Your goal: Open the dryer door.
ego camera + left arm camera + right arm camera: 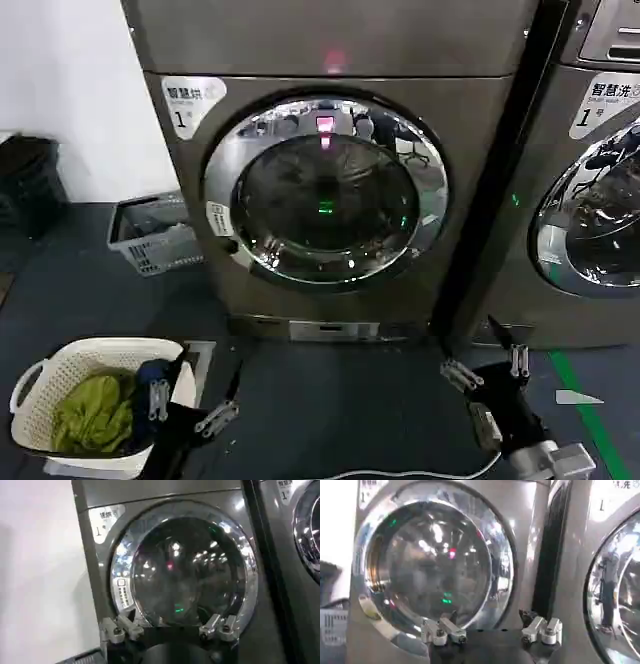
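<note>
Squarely ahead of both grippers, the dryer door (325, 192) sits shut in the grey front of the dryer (330, 60), a round dark glass pane ringed in bright chrome. Reflections of lamps and a few red and green lights swim across the glass, so the drum behind it cannot be made out. A small dark handle (229, 245) sits on the ring's lower edge on the robot's left; its shape is hard to read.

The left gripper (190, 408) hangs low and well short of the door, fingers spread apart with nothing between them. In the left wrist view the same gripper (170, 628) shows its two fingertips wide of each other, the door's lower rim beyond them. The right gripper (490, 367) is likewise low, spread and empty, farther to the right than the door's ring, near the dark gap between the two machines. In the right wrist view its fingers (442, 631) stand parted before the door glass.

Just behind the left gripper's fingers stands a white laundry basket (40, 385), partly hidden by the gripper, holding a green cloth (92, 412) and something dark blue. A grey crate (150, 235) lies against the dryer's left side. A second machine (590, 200) stands to the right, only partly in frame. A white cable (400, 474) runs along the dark floor (340, 410).
</note>
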Robot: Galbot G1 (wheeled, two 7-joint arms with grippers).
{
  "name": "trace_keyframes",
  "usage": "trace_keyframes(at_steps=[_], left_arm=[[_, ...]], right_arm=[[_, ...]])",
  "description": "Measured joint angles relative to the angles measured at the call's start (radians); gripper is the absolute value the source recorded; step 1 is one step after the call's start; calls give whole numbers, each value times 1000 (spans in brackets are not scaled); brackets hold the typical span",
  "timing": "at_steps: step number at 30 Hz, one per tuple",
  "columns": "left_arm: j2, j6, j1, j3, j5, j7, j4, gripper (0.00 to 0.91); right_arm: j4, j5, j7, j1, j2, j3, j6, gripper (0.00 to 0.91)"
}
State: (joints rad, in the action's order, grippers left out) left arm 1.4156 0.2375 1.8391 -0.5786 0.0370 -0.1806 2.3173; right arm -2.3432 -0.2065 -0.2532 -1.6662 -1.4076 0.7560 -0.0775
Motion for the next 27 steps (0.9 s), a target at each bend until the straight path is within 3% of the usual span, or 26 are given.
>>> trace_keyframes(at_steps=[5, 15, 27], left_arm=[[-6, 1, 18, -8, 1, -10, 24, 907], [15, 4, 38, -17, 40, -15, 69, 907], [46, 7, 68, -25, 67, -16, 110, 907]], right_arm=[[110, -94, -33, 105, 101, -47, 40, 907], [283, -253, -96, 401, 332, -215, 28, 907], [470, -386, -126, 742, 447, -469, 54, 907]])
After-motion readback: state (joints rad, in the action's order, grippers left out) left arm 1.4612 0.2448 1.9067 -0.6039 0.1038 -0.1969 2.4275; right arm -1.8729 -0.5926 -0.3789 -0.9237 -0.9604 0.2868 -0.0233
